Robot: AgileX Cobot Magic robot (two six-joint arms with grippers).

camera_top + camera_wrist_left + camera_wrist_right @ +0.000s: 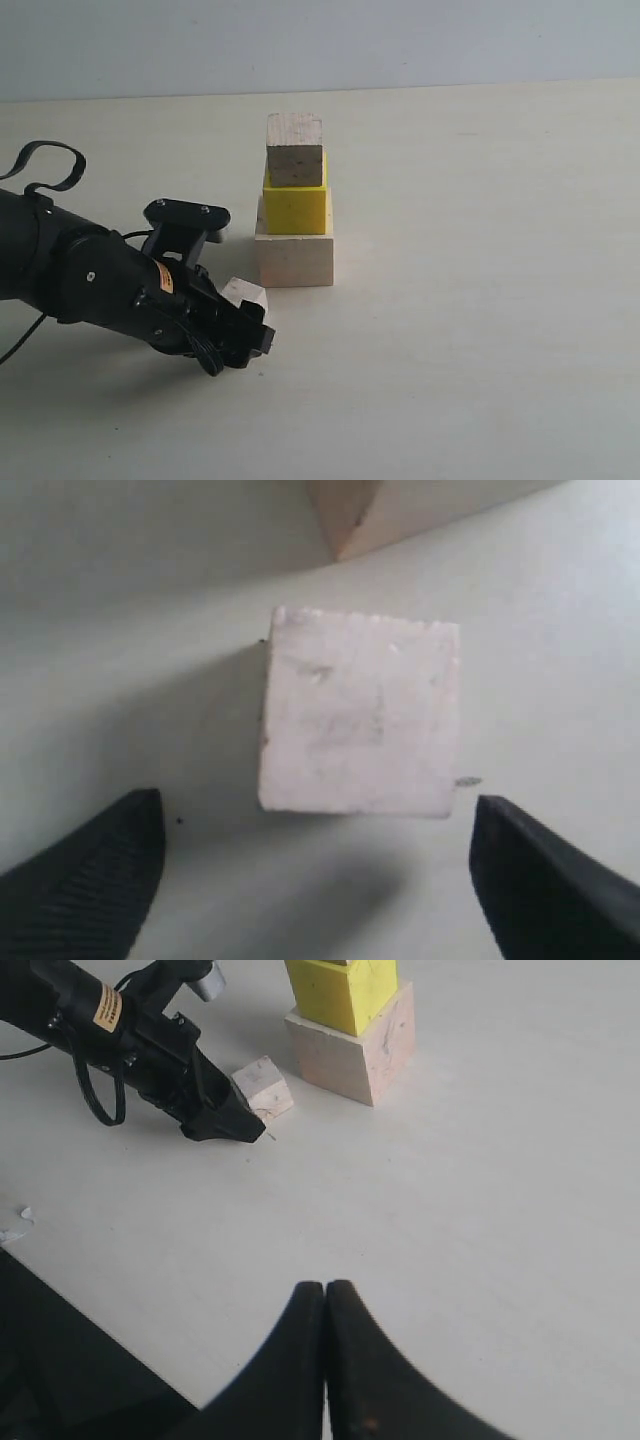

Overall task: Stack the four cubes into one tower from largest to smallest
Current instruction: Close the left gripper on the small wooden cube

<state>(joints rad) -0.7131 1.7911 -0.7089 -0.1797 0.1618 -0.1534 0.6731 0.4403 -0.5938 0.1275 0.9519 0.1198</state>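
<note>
Facing small cube, left gripper spread wide

On the table, the small cube sits on the medium cube, which sits on the large cube; the loose cube lies front-left.

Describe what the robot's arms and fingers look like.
The left arm is matte black with rounded segments, a small orange label and a looping black cable. The left fingers are black with ridged pads. The right fingers are black, smooth and tapered.
</note>
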